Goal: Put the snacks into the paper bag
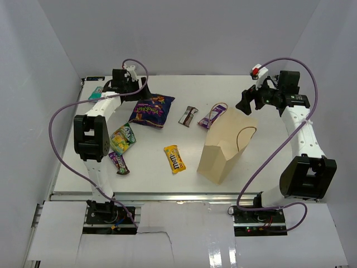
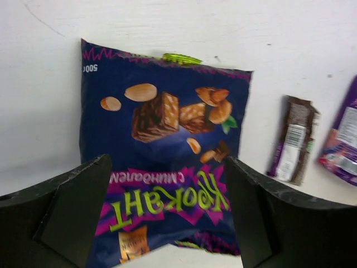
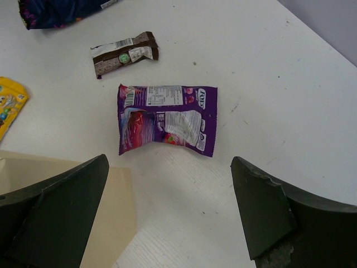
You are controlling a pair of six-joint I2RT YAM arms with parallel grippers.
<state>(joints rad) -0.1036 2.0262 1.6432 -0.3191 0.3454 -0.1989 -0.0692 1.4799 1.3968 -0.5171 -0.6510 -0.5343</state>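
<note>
Right, my left gripper (image 2: 167, 190) hangs spread and empty over the purple bag (image 2: 162, 139), which lies flat toward the far edge, left of centre. I judge it light, puffy and slick, so I'd pinch its crimped end seam rather than the slippery belly. My right gripper (image 3: 167, 184), also spread and empty, hovers to the right of the small purple packet (image 3: 166, 118) near the far edge. Just beside that packet the paper bag (image 1: 226, 145) stands open, right of centre.
</note>
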